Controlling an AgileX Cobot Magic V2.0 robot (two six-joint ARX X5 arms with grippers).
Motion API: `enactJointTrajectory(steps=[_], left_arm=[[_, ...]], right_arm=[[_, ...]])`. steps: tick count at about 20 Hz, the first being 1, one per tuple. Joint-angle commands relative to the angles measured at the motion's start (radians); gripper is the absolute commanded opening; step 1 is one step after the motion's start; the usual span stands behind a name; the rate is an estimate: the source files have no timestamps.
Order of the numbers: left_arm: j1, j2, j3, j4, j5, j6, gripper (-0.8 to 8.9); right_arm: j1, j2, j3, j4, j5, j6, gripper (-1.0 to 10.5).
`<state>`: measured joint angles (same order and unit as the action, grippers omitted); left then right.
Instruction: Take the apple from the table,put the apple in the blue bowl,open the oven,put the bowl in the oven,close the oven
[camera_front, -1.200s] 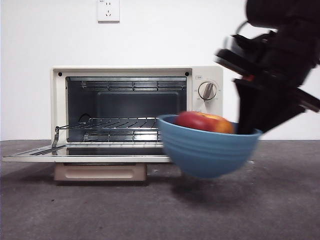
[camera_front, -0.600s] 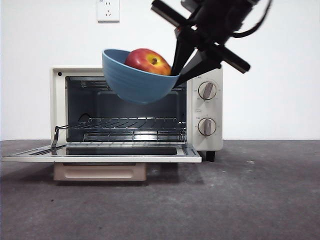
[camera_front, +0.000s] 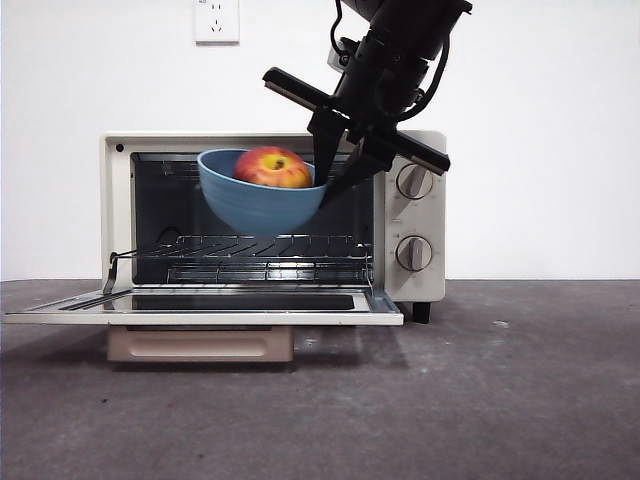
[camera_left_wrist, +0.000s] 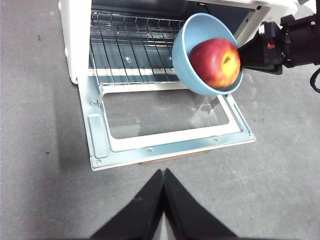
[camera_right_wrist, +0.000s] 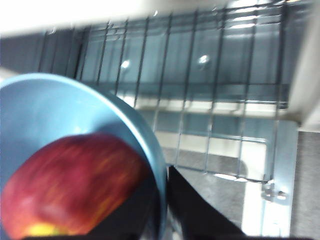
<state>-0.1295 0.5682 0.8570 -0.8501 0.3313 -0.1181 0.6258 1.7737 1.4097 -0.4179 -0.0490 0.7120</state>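
right pincer clamps the blue bowl rim; only the left wrist view shows the left pincer pressed together.

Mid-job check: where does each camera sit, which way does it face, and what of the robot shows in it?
Front: low at table height, facing the open oven; the right pincer comes from above, holding the bowl with the apple.
Left wrist: above, looking down at the oven door; the shut left pincer shows at the bottom edge.
Right wrist: close behind the bowl, facing the rack; its pincer clamps the rim.
All three share bowl, apple and oven.
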Motion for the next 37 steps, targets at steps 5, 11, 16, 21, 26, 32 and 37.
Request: enactJointTrajectory(steps=[5,11,16,21,26,32,37], left_arm=[[-0.024,0.003,0.005,0.004,-0.002,0.012,0.07],[-0.048,0.003,0.005,0.003,-0.002,0.012,0.07],[-0.066,0.003,0.005,0.003,-0.002,0.012,0.07],[-0.084,0.003,0.005,0.002,-0.002,0.012,0.07],[-0.095,0.003,0.005,0.002,-0.002,0.012,0.07],[-0.105,0.003,0.005,0.001,-0.002,0.012,0.07],[-0.108,0.003,0.005,-0.002,-0.002,0.013,0.07]], right_arm=[[-0.005,0.018,0.029,0.026,0.087,0.167,0.0],[-0.007,0.031,0.029,0.025,0.138,0.276,0.0],[-0.007,0.047,0.029,0.029,0.183,0.336,0.0],[-0.002,0.072,0.029,0.077,0.189,0.362,0.0],[0.010,0.077,0.029,0.100,0.216,0.362,0.9],[0.010,0.077,0.029,0.103,0.214,0.361,1.3],[0.015,0.076,0.029,0.103,0.214,0.345,1.4]])
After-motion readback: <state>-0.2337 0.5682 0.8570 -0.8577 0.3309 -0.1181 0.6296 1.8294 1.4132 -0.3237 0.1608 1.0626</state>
